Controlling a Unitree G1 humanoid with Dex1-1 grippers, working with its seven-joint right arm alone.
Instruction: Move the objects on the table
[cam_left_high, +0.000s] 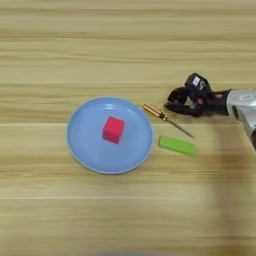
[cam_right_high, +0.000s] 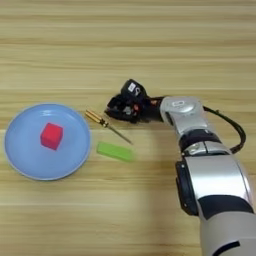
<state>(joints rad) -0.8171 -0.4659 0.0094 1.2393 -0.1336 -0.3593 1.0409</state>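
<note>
A red cube (cam_left_high: 113, 129) sits in the middle of the light-blue plate (cam_left_high: 82, 142). Just right of the plate a slim yellow-handled screwdriver (cam_left_high: 162, 116) lies slanted on the table (cam_left_high: 125, 45), tip toward the lower right. A flat green bar (cam_left_high: 177, 145) lies below that tip. My right gripper (cam_right_high: 120, 106) hangs right above the screwdriver, its black fingers pointing left. They are partly open, and a black-faced, white-edged square housing is tilted at the gripper's upper side.
My silver forearm (cam_right_high: 187, 117) reaches in from the lower right, with a black cable (cam_right_high: 235, 130) looping off its right side. Bare wood stretches across the far half of the table and along the near edge.
</note>
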